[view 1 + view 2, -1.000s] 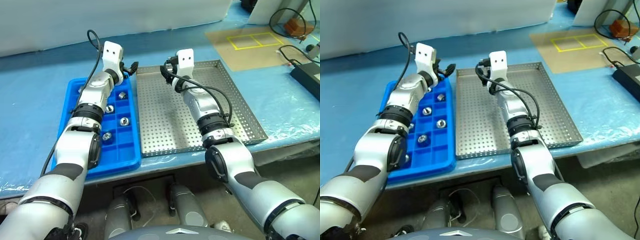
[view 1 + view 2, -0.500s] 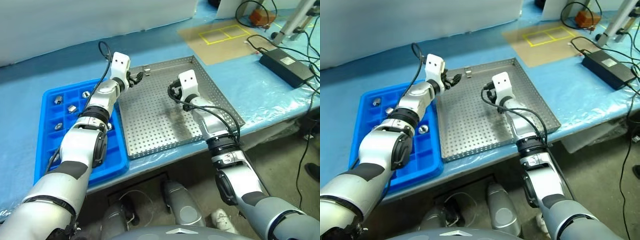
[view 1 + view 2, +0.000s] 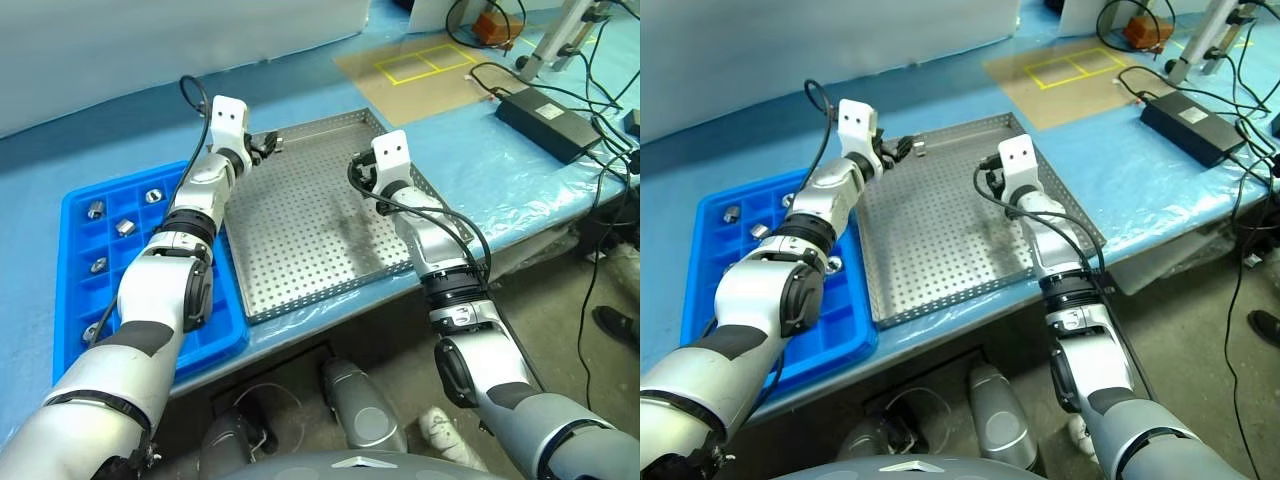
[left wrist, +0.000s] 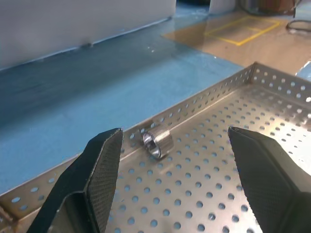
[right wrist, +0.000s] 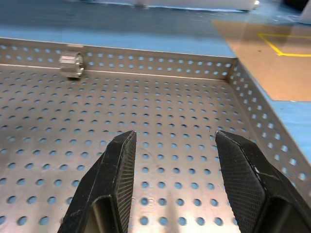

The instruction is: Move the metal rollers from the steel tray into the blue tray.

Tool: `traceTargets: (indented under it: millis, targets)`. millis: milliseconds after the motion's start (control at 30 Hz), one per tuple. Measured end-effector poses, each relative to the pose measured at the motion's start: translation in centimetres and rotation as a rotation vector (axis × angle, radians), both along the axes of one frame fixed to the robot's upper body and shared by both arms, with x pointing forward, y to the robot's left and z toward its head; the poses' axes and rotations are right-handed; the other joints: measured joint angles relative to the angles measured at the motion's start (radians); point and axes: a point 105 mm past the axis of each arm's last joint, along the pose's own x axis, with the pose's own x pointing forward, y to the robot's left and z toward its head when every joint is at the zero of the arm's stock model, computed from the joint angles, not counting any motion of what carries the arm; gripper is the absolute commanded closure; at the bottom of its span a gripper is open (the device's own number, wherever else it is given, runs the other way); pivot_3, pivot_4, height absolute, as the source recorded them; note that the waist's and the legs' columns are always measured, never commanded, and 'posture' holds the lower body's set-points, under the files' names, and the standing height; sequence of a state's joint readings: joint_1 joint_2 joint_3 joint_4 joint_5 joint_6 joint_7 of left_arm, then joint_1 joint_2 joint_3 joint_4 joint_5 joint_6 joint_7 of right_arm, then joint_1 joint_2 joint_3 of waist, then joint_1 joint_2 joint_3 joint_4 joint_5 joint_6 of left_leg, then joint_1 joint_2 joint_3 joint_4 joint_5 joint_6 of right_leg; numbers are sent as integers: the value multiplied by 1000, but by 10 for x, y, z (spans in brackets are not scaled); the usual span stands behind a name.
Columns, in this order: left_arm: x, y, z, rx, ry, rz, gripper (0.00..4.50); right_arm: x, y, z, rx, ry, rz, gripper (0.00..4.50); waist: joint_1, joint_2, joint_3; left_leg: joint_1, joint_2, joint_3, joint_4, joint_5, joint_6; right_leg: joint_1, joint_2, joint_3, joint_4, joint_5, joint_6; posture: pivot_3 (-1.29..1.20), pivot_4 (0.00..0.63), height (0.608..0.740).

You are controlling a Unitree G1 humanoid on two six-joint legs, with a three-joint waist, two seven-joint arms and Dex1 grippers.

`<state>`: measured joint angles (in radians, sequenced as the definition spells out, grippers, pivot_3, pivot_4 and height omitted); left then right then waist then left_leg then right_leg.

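Note:
The steel tray (image 3: pixel 300 235) lies mid-table with one metal roller (image 4: pixel 158 143) on its side against the far rim, near the far left corner. My left gripper (image 4: pixel 176 135) hovers open just short of that roller, which sits between the lines of its fingers without touching them. My right gripper (image 5: pixel 175 138) is open and empty over the tray's right half, and the same roller (image 5: pixel 71 64) shows far off in its wrist view. The blue tray (image 3: pixel 222 338) to the left holds several rollers (image 3: pixel 125 227) in its compartments.
A black power brick (image 3: pixel 545 112) with cables lies at the far right of the blue-covered table. A brown board with yellow tape (image 3: pixel 420 65) sits beyond the steel tray. A pale wall panel (image 3: pixel 150 50) closes the back. The table's front edge runs just below both trays.
The camera has swung right. My left gripper went from the blue tray's far end to the steel tray's far left corner. My right gripper drew back and to the right. Both stayed open.

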<state>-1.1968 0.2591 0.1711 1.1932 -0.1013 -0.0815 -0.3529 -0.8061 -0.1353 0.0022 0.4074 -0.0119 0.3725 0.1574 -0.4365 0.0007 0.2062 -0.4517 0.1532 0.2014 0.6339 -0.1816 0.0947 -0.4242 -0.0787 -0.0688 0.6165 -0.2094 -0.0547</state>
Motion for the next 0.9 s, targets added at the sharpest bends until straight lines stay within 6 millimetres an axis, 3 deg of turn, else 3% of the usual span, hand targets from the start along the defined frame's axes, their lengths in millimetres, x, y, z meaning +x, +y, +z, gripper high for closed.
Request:
traceTargets:
  millis: [167,267,300,467,600,767,900]
  targets:
    - [-3,9,14,-84,-70,24,842,1,-4,5,34,-22,-31,1855,-42,0,0,-1,0,0,1,0,0,0,-1,-1,-1,0,1,-1011,150,740]
    - [-7,9,11,-101,-80,19,269,1,-5,6,53,-27,-35,1855,-64,0,0,-3,0,-1,1,0,0,0,-1,-3,-2,1,3,-980,150,740]
    - [-7,8,10,-106,-80,16,12,1,-4,6,62,-28,-35,1527,-71,0,0,-3,0,-1,1,0,0,0,-1,-4,-3,1,3,-980,150,740]
    - [-9,3,17,-121,-101,13,0,2,-3,4,134,-22,-46,19,-88,0,0,-5,0,-2,1,0,1,0,-2,-6,-5,2,4,-885,150,740]
    - [-13,9,19,-124,-118,45,0,4,16,-1,158,10,6,19,-98,0,0,-6,0,-3,1,0,1,0,-2,-7,-5,2,4,-778,150,740]
    - [-28,21,4,-117,-110,92,0,5,42,12,163,-10,98,19,-91,0,0,-6,1,-6,2,0,1,1,-2,-11,-4,2,4,-661,150,740]
    - [-47,34,-12,-119,-71,145,0,1,63,7,162,3,181,19,-63,0,0,-6,2,-6,3,1,3,1,-3,-13,0,2,4,-539,150,740]
